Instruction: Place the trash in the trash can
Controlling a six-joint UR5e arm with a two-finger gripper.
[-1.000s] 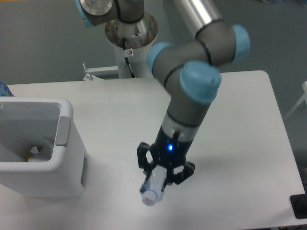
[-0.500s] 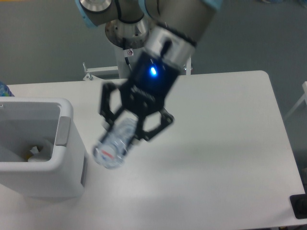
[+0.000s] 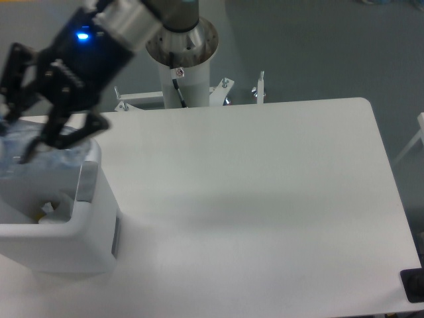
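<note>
Camera: pincer [image 3: 26,142] holds bottle [image 3: 33,159] above trash can [image 3: 89,218].

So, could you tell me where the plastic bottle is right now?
The plastic bottle is at the far left of the camera view, held in the gripper just above the trash can's opening.

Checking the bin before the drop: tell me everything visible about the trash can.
The trash can is a white, boxy plastic bin with thick walls and a rounded rim, standing upright at the table's left edge, partly cut off by the frame. Inside lies a crumpled white wad. The gripper holds the clear bottle over its opening; contact with the rim is unclear.
</note>
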